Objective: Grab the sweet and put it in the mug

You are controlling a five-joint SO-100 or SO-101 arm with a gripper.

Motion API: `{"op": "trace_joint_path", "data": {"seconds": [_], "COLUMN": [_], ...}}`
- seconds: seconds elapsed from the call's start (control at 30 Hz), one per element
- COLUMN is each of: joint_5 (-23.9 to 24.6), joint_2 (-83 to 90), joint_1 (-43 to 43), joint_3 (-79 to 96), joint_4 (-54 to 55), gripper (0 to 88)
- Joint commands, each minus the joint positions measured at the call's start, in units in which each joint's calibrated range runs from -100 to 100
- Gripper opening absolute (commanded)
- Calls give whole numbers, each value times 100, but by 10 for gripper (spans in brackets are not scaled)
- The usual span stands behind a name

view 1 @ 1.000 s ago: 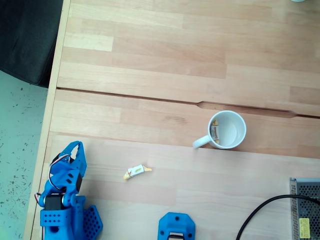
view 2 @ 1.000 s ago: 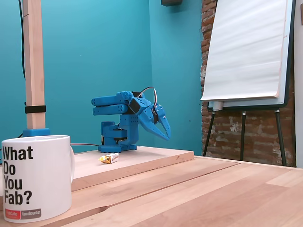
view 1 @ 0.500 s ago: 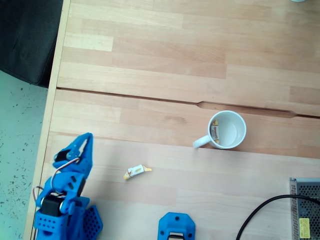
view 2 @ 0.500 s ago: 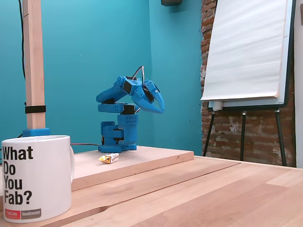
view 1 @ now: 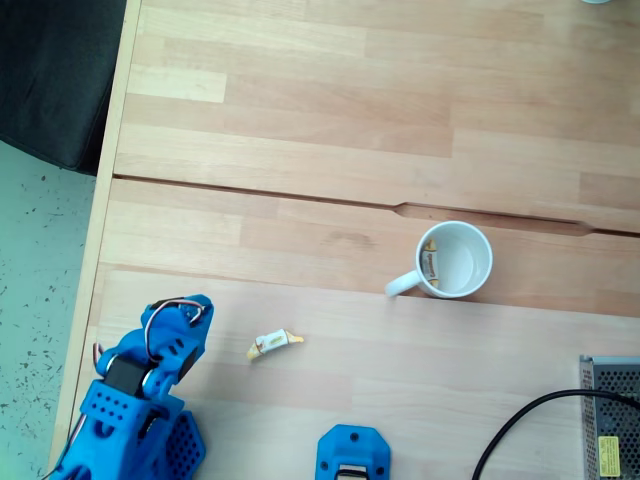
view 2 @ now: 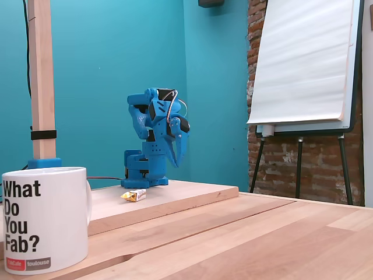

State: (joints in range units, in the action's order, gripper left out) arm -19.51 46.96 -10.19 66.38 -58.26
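Swung toward the sweet, tool state unclear; mug well apart.

1. The place looks like a maker workshop or fab lab: the mug reads "What Do You Fab?".
2. A flip chart stands by a brick wall.
3. A 3D-printed blue arm sits on a wooden worktop, near a metal power supply.
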Motion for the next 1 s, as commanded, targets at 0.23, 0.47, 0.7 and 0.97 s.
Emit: {"op": "trace_joint_path", "data": {"seconds": [0.23,0.47,0.7,0.97], "joint_5": [-63,-757,-1197,-1260], "joint_2": [-1185,-1761,-2200,-2200], "joint_1": [-637,-971,-1043,-1058], "joint_3": [-1500,-1670,-1678,-1919], "joint_4": [-134,-142,-142,-723], "gripper": [0,137,281,324]}}
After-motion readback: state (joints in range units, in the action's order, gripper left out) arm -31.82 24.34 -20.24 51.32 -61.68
